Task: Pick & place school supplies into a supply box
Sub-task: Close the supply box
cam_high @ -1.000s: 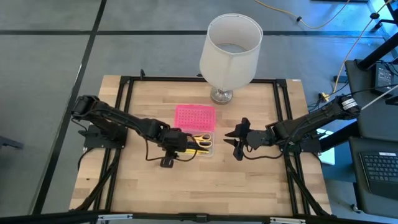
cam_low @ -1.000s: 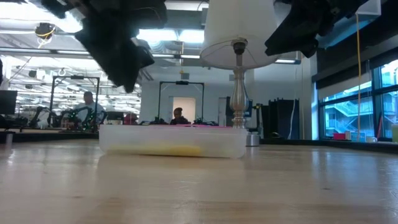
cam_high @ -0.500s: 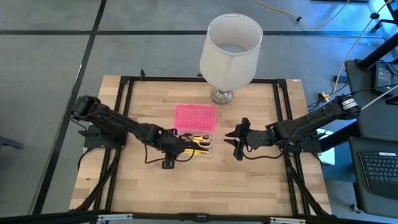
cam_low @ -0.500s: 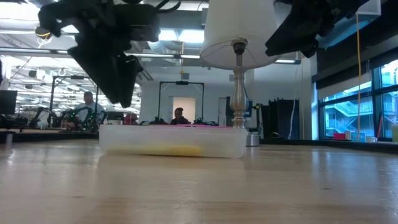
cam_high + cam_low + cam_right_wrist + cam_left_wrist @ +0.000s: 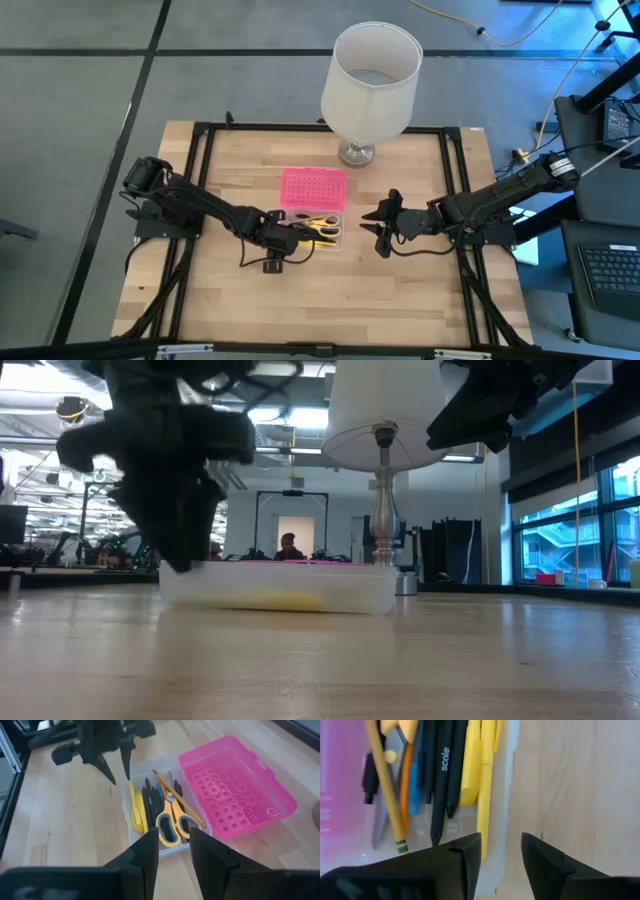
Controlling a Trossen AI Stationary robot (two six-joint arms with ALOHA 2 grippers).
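While left arm [image 5: 262, 228] hides box [image 5: 322, 232] corner, scissors [image 5: 172, 822] half buried, both fingers parted, empty.

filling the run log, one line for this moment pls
left gripper: open, empty, over supply box edge | supplies inside | right gripper: waiting

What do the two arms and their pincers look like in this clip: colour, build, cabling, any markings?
Both arms are matte black, built of slim jointed segments. The left arm has a black cable looping out near its wrist; the right arm also trails a thin black cable. Each ends in a pincer with two flat, tapering black fingers: left pincer, right pincer. No markings are visible on either.
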